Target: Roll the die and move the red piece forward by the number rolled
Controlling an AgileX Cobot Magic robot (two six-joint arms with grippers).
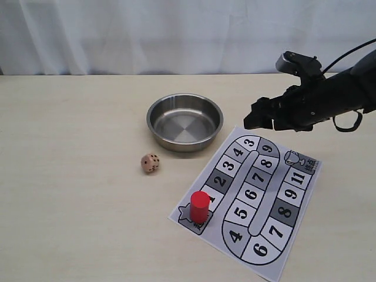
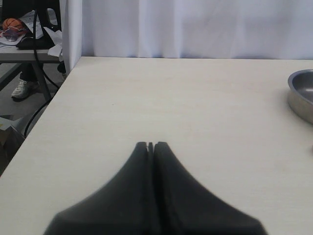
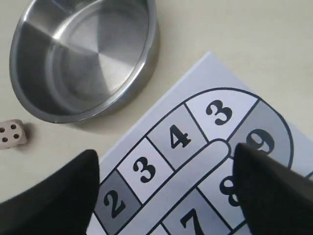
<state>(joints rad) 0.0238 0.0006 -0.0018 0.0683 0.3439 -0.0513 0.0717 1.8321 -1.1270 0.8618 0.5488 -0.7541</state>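
The tan die [image 1: 150,163] rests on the table left of the printed board [image 1: 252,200], just in front of the steel bowl [image 1: 184,121]; it also shows in the right wrist view as the die [image 3: 11,133]. The red piece [image 1: 200,207] stands upright on the board's start square at its near left corner. My right gripper [image 1: 258,117] hovers above the board's far end, open and empty, and the right gripper [image 3: 166,156] frames squares 2, 3 and 4. My left gripper [image 2: 150,145] is shut over bare table, far from both pieces.
The steel bowl [image 3: 83,58] is empty. The board [image 3: 195,161] carries a numbered track looping round a central strip. A white curtain [image 1: 176,35] backs the table. In the left wrist view the table's edge [image 2: 44,107] drops to floor clutter.
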